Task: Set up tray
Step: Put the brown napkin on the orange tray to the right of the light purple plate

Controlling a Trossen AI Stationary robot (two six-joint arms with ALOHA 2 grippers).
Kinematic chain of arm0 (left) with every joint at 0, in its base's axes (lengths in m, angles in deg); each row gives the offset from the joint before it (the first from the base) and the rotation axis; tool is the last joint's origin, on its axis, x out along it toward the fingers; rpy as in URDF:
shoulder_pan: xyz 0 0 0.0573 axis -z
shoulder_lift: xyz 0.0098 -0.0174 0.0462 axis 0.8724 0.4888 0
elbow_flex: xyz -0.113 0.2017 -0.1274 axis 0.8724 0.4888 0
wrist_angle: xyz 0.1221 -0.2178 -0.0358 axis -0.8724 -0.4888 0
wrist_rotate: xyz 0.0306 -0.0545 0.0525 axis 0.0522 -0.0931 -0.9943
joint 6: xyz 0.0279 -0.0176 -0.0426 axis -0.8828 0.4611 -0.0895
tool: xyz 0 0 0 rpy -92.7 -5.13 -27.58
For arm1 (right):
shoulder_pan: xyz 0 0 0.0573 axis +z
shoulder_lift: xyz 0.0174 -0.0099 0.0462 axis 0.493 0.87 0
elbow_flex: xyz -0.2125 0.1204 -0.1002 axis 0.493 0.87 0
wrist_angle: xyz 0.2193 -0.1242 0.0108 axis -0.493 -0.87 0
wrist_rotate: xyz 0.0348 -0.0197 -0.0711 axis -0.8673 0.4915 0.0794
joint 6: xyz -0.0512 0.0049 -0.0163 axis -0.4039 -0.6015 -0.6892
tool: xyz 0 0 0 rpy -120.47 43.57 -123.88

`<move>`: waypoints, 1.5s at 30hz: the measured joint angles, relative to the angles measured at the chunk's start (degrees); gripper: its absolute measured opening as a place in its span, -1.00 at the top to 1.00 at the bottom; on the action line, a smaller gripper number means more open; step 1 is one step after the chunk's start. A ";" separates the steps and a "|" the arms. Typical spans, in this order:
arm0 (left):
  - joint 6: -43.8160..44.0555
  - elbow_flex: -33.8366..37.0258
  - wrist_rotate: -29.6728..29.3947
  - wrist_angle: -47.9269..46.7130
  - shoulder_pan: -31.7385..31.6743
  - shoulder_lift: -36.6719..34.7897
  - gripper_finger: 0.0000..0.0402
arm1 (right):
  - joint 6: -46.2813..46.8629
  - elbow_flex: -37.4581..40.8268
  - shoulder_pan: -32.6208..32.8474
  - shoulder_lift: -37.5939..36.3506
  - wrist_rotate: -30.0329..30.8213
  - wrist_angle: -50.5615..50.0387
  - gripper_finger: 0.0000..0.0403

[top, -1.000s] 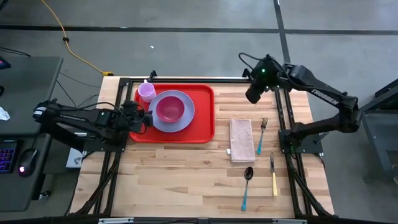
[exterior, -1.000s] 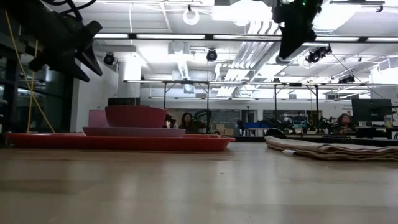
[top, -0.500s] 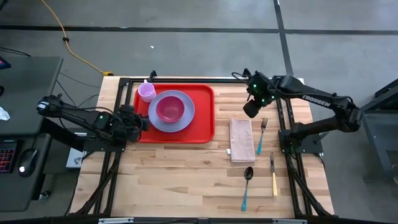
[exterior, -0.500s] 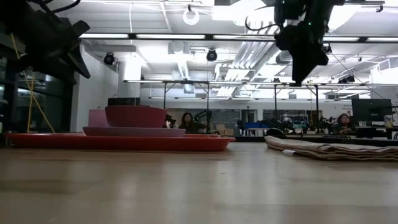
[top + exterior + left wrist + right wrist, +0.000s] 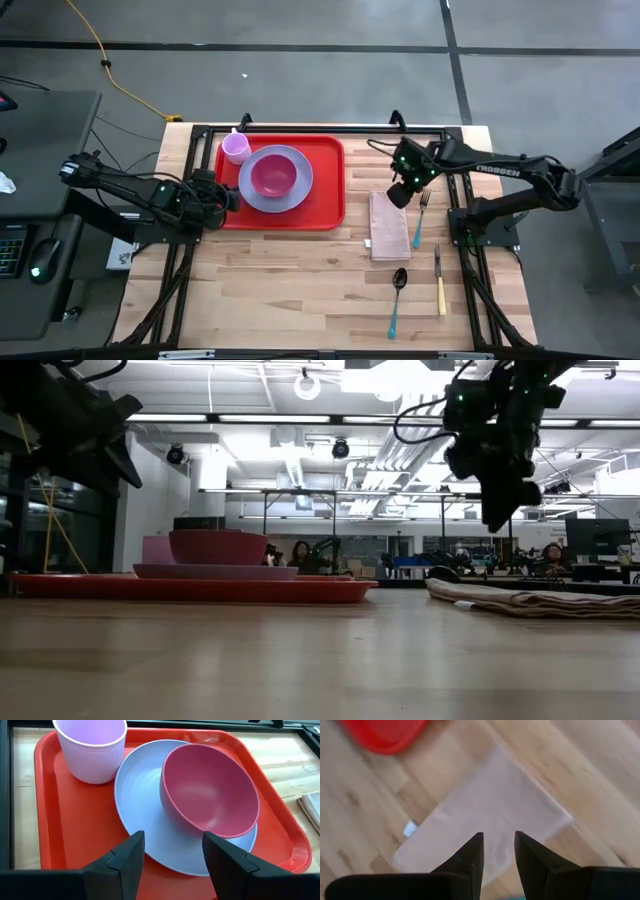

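1. Right gripper (image 5: 399, 196) is hanging above the far end of the folded napkin (image 5: 388, 225), its fingers (image 5: 470, 857) standing a little apart with the cloth showing between them; in my judgement the napkin is the thing it is about to take.
2. For a good grasp, it should be going straight down on the cloth's edge and pinching all folded layers together, while staying away from the fork (image 5: 421, 215) lying just beside.
3. Left gripper (image 5: 228, 196) is waiting at the left rim of the tray (image 5: 325, 190), fingers apart and holding nothing.
4. That tray is lying near the left gripper, toward the left arm's side, already carrying the lavender plate (image 5: 290, 195), the pink bowl (image 5: 272, 175) and the cup (image 5: 236, 148); the spoon (image 5: 397, 298) and knife (image 5: 439, 282) are lying on the wood, nearer the table's front.
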 joint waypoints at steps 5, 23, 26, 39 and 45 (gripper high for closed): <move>0.00 0.00 1.19 -0.11 0.00 0.00 -0.13 | -12.19 1.40 0.46 0.00 -0.26 2.92 0.57; -0.46 0.00 4.35 -0.36 0.00 0.02 -0.13 | -37.84 1.50 0.41 11.54 3.52 6.08 0.57; -0.46 0.00 4.37 -1.08 0.00 0.02 -0.13 | -39.92 1.50 0.41 13.79 5.53 6.61 0.57; -0.46 0.00 4.37 -1.63 0.00 0.02 -0.13 | -43.24 1.42 0.41 15.72 10.68 12.92 0.57; -0.42 0.00 6.00 -2.48 0.00 0.02 -0.13 | -44.59 1.42 0.33 15.72 10.23 12.12 0.57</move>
